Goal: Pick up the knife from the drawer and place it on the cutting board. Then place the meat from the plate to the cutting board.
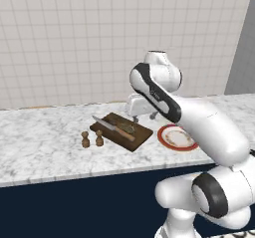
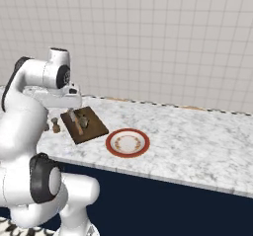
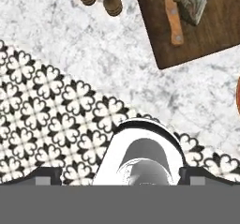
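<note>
1. We judge both placements complete. The knife point(image 1: 114, 128) lies flat on the cutting board point(image 1: 139, 138), tan handle toward the front edge of the tabletop point(image 1: 45, 147), blade toward the wall.
2. The meat point(image 3: 189, 3) rests on the same board, just beside the knife handle at its 3 o'clock in the hand view. We cannot tell whether the two touch.
3. The plate point(image 2: 127, 142) stands bare at the board's 3 o'clock in the left base view, near it but apart.
4. The hand point(image 2: 76, 115) hangs in front of the board with its fingers spread wide and nothing between them. In the hand view the finger tips sit at the far lower corners.
5. Next move, in our judgement: none on the objects. The arm need only rise straight up and retreat, keeping clear of the knife handle and of the two wooden shakers point(image 1: 92, 139) at the board's 9 o'clock in the left base view.
6. Hidden or unclear:
   - The drawer is not identifiable; the navy cabinet front point(image 1: 74, 202) below the tabletop shows no handle, so we cannot tell whether it is shut.

   - In the hand view the blade and the board's far end are cut off at 12 o'clock, and the plate is a sliver at 3 o'clock.
</note>
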You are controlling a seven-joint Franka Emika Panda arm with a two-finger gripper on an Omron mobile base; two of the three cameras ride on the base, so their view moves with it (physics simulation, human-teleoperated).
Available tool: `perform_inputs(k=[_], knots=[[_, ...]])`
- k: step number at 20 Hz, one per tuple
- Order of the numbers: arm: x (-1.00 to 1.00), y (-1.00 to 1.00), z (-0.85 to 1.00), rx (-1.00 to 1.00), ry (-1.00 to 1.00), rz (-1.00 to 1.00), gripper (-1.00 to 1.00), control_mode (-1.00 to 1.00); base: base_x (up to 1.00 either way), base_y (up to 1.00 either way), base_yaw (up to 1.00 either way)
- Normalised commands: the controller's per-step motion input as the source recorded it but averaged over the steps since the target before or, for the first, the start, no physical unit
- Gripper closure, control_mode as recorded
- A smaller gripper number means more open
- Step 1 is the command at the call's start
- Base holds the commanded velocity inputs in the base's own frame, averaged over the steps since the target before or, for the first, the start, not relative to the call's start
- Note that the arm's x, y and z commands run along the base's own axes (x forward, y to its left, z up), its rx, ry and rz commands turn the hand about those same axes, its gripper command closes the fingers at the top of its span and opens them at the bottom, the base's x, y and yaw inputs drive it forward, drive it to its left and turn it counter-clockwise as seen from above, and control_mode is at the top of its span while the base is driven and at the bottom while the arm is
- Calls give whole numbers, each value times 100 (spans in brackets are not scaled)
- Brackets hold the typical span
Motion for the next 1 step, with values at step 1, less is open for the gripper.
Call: perform_inputs(k=[1], knots=[[-100, -1, 26, 6, -7, 0, -100, -100, 0, 0, 0]])
